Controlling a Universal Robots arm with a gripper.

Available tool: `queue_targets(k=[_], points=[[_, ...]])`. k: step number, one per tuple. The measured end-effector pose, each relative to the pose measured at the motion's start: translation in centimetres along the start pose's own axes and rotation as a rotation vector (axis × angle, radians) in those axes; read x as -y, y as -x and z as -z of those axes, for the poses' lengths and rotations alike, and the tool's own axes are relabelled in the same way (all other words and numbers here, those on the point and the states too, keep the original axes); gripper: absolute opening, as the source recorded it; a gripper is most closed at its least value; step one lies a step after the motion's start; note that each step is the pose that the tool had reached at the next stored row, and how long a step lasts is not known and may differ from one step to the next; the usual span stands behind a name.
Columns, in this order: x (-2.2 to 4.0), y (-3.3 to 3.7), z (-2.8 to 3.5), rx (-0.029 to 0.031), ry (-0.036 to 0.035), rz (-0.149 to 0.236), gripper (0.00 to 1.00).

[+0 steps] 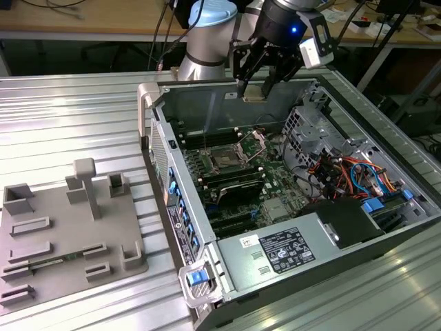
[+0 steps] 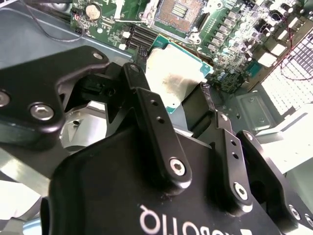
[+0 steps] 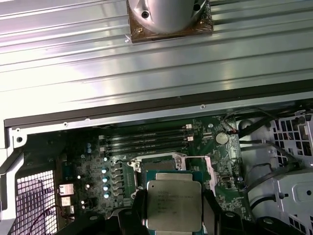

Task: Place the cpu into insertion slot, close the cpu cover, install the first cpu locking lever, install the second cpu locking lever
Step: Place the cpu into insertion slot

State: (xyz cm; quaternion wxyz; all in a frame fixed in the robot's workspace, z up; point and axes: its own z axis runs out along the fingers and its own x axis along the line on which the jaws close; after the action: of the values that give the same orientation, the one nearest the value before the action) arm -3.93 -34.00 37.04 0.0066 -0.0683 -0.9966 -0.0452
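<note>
The black two-finger gripper (image 3: 173,215) clamps the flat square silver-topped cpu (image 3: 173,204) above the square metal-rimmed insertion slot (image 3: 157,164), partly hiding it. Beside that slot the shiny cpu cover (image 1: 256,141) seems raised, with long black memory slots (image 3: 146,139) nearby.

Work surface: a ribbed aluminium table (image 1: 69,110), its long grooves running across the exterior view. In the first wrist view the same ribs return bright bands of reflected light. Behind it stands a wooden workbench (image 1: 83,24) strewn with cables (image 1: 65,9); the space under the bench (image 1: 62,58) lies in shadow. A second bench (image 1: 403,31) on grey metal legs (image 1: 375,65) occupies the exterior view's right. Glare whitens the table's far left part.
</note>
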Motion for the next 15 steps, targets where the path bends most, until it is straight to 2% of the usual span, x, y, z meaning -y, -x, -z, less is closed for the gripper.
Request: queue_targets(k=[15], points=[[0.01,-0.08,-0.01,0.0012,0.0003,-0.013,0.55]])
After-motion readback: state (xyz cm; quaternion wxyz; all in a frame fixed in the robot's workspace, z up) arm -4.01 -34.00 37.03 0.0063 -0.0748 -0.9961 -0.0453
